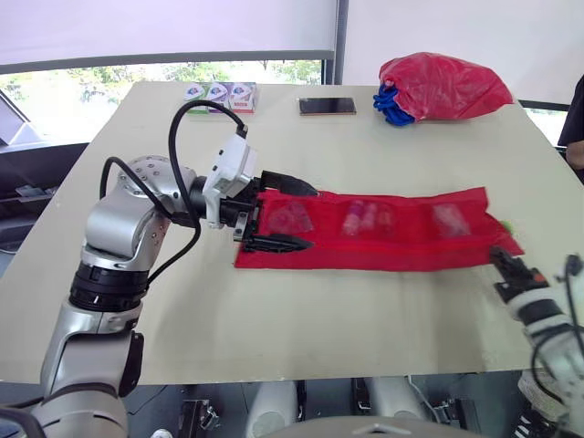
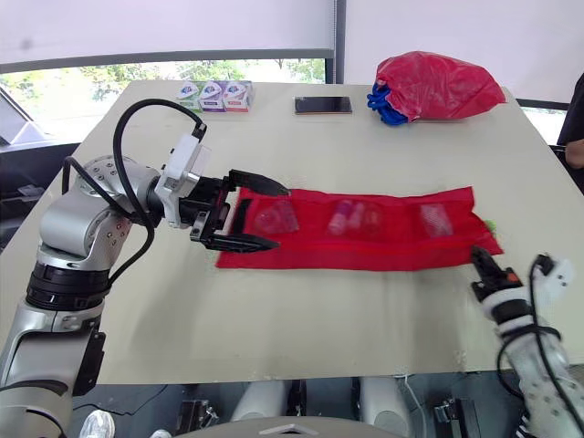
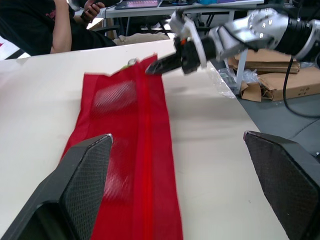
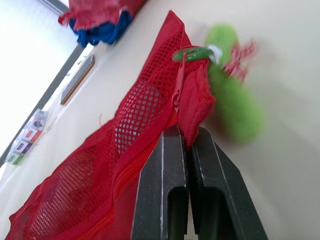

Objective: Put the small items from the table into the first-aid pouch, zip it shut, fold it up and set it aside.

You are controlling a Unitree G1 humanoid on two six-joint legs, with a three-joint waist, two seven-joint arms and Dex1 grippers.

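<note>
Where left claw gapes, pouch lies below

No writing can be read. The three small boxes at the table's far edge carry coloured prints too small to make out; the pouch shows no legible label.

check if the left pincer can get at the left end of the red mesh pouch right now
Not yet: the left pincer is open, its fingers still well above the left end of the red mesh pouch, with nothing between.
</note>
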